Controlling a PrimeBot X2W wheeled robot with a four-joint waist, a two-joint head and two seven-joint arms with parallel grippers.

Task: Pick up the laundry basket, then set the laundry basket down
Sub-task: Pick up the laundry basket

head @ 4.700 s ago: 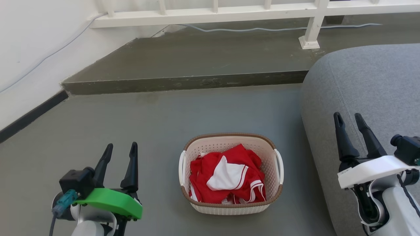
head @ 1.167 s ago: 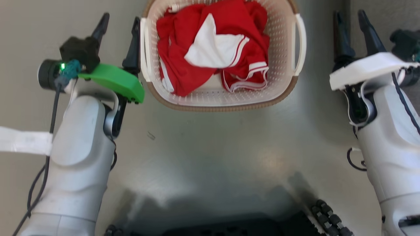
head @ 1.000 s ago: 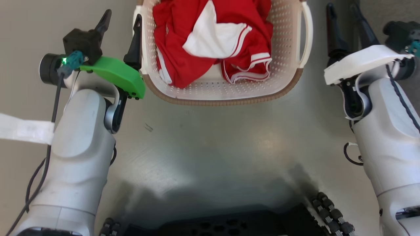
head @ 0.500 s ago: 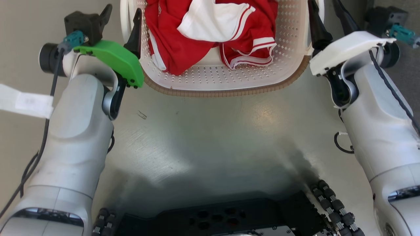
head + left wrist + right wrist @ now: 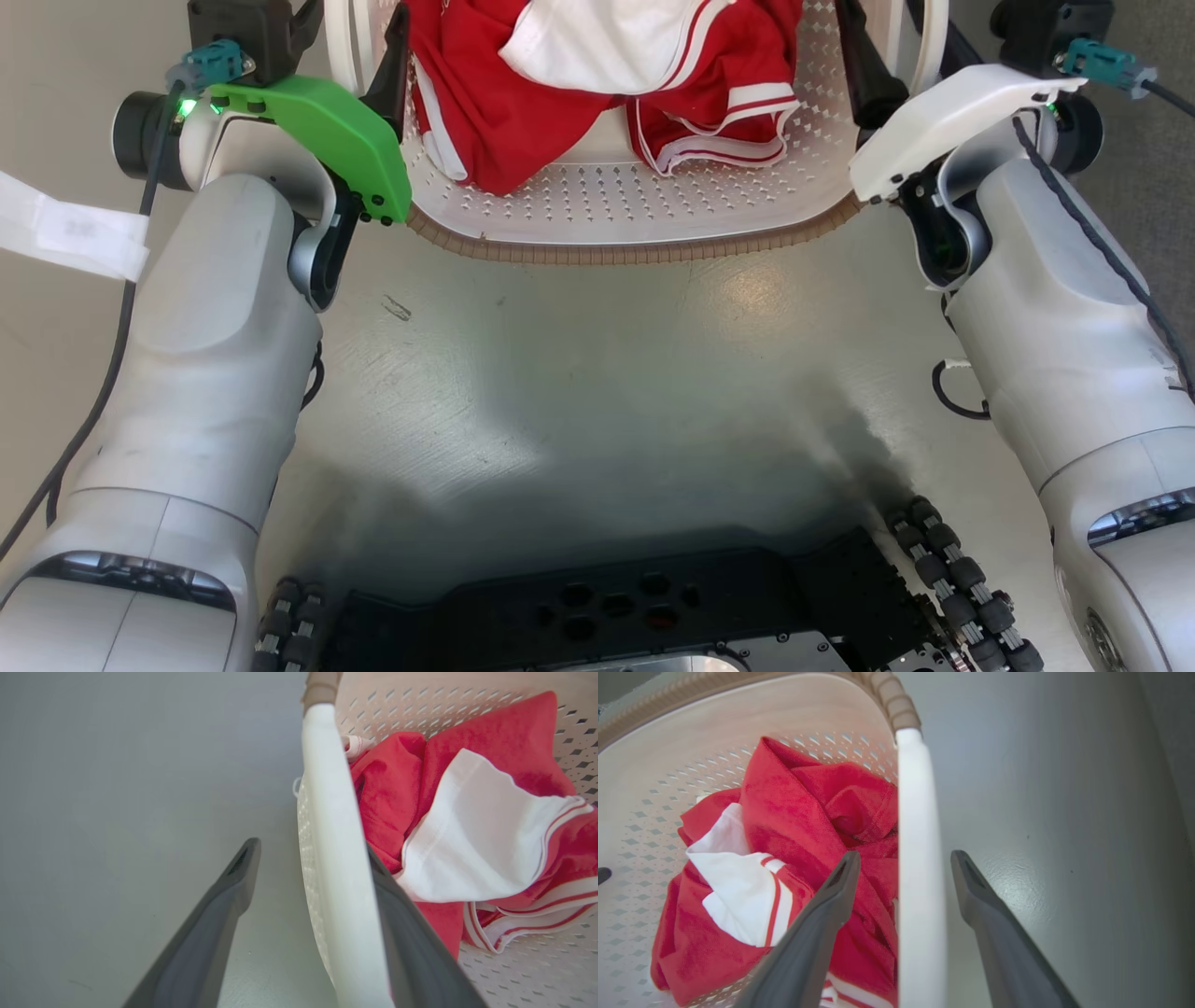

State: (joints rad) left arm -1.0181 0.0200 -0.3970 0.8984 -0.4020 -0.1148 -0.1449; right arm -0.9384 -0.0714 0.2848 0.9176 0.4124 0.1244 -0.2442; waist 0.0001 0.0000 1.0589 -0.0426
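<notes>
Astride each laundry basket [image 5: 607, 210] handle [image 5: 327, 835], wrist views show fingers [image 5: 808, 933] spread wide; overhead adds the wheeled base [image 5: 635, 611].

Left gripper [image 5: 310, 847]: the left handle [image 5: 327, 812] stands right between its fingers. Beyond the outer finger, bare floor [image 5: 117, 812], wide open. Beside the inner finger, red and white clothes [image 5: 467, 849] crowd in close. Right gripper [image 5: 906, 855], same story: right handle [image 5: 914, 812] between the spread fingers, open floor outside, clothes inside.
</notes>
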